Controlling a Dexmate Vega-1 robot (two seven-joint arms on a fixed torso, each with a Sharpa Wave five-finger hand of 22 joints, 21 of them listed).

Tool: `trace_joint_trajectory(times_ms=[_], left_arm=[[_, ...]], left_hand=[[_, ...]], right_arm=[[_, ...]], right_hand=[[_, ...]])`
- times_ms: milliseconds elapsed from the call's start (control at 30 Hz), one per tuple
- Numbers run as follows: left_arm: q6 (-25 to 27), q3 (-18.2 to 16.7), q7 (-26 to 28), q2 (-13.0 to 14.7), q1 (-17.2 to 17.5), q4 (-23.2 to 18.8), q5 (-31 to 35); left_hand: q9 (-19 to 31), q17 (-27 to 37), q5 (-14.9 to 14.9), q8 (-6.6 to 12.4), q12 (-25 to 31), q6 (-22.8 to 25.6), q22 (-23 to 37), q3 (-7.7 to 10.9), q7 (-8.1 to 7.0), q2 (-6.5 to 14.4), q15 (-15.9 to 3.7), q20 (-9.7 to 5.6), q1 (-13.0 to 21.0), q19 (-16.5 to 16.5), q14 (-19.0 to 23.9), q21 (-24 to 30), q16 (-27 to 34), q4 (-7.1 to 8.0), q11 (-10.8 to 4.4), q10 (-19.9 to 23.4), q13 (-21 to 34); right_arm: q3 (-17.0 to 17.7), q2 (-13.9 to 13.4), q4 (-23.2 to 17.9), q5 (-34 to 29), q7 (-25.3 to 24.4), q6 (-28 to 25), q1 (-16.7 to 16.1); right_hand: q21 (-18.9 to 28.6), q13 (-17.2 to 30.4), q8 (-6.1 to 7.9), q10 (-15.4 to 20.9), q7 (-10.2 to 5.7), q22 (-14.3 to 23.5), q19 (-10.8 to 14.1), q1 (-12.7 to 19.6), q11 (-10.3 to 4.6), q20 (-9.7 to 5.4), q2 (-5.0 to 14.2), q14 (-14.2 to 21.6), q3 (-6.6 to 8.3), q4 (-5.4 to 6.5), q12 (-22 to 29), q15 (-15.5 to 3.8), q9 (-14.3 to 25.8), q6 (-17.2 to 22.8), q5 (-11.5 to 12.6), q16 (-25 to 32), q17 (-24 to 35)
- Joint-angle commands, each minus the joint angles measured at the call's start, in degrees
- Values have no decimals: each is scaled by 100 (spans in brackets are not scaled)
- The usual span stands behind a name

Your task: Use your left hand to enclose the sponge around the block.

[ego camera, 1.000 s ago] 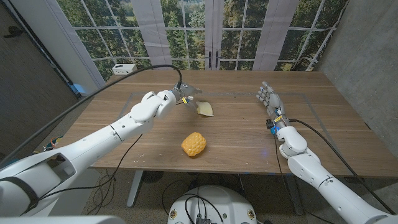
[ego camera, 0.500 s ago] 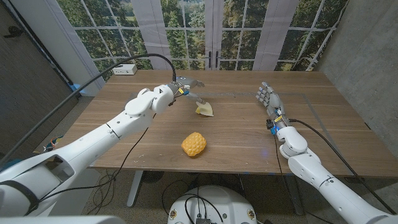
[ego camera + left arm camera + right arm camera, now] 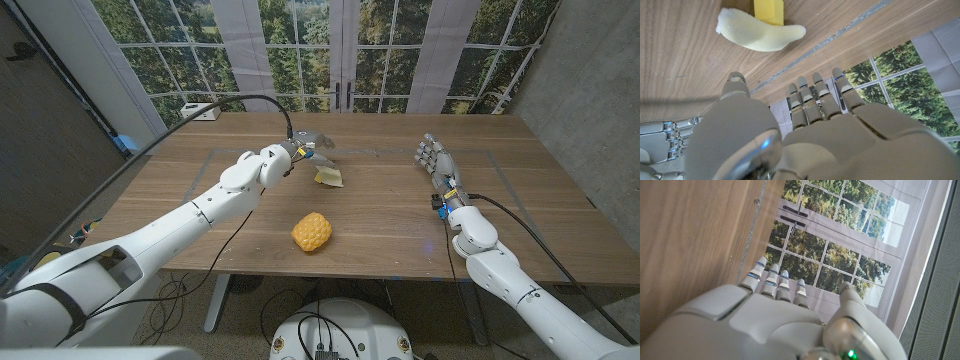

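A pale yellow sponge (image 3: 329,178) lies folded on the wooden table (image 3: 390,215), past the middle. A bright yellow block (image 3: 768,10) sits against it, partly covered by the sponge (image 3: 759,32). My left hand (image 3: 306,147) hovers just behind and to the left of the sponge, fingers (image 3: 816,95) partly open, holding nothing and not touching it. Over at the right side of the table my right hand (image 3: 432,158) stands upright, fingers (image 3: 771,282) straight and empty.
An orange-yellow bumpy object (image 3: 312,232) lies nearer the front edge, in front of the sponge. A white power strip (image 3: 201,110) sits at the far left corner. Tape lines (image 3: 400,153) mark the tabletop. A black cable (image 3: 250,100) arcs over my left arm.
My left hand has drawn its fingers off the sponge, lifted slightly toward the far edge and closed a little. The sponge and block stay put. The right hand is still.
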Motion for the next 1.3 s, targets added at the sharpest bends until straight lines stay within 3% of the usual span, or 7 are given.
trace_joint_trajectory(times_ms=[33,433,900,1100,1133,1200,1300], left_arm=[[213,535,-148,-227,-343,390,205],[432,1056,-813,-318,-672,538,771],[1099,1129,-1236,22,-434,-287,2058],[1432,1088,-1637,69,-192,-652,2928],[1443,1155,-1791,53,-204,-640,3194],[1526,1257,-2013,-11,-177,-565,3781],[1539,1127,-2128,-71,-35,-596,3992]], left_hand=[[16,9,12,48,21,130,25,15,-7,-11,-96,-34,79,7,1,-5,-28,-47,19,76,8],[17,-3,4,93,83,500,22,26,-67,-71,-144,-64,257,34,42,-18,-45,-180,-122,377,-14],[18,-7,-17,59,199,774,21,28,-68,-64,-273,-93,339,127,356,-12,25,-241,-165,930,-41],[17,5,-50,-35,180,655,23,-44,-48,-99,-250,-21,193,203,464,9,49,-178,-148,963,-41],[20,22,-97,-86,189,620,29,-147,-40,-118,-234,52,-61,304,536,40,61,-53,-52,1070,-36],[23,19,-131,-117,258,628,31,-214,-48,-126,-266,74,-206,469,742,91,102,13,-102,1375,-30],[25,15,-148,-135,285,619,32,-248,-31,-136,-330,48,-265,632,909,146,136,37,-106,1526,-25]], right_arm=[[52,-43,-43,6,-36,6,-65],[38,-17,60,-8,4,51,-15],[-5,17,143,-42,36,47,98],[-20,20,158,-56,45,41,132],[-26,19,171,-76,48,57,140],[-27,28,175,-62,54,60,146],[-35,22,183,-63,74,58,158]], right_hand=[[8,7,23,40,-19,21,45,-47,-17,11,-36,48,22,17,-5,-11,22,26,48,0,16],[4,8,20,43,-23,21,43,-62,-11,20,-54,65,13,17,-10,-10,22,22,47,1,17],[1,10,17,50,-30,21,46,-93,-8,37,-69,81,-1,28,-14,-13,22,19,47,1,21],[-1,10,14,54,-28,21,45,-103,-11,42,-70,85,-3,33,-16,-14,22,14,49,-1,22],[-1,10,15,51,-26,21,44,-104,-8,43,-69,84,-2,34,-18,-15,22,16,49,-2,22],[-1,10,15,49,-27,21,47,-106,-10,39,-68,86,-1,34,-19,-16,22,15,50,-3,22],[1,11,14,47,-32,22,53,-106,-15,38,-67,89,0,34,-21,-15,22,13,52,-4,21]])
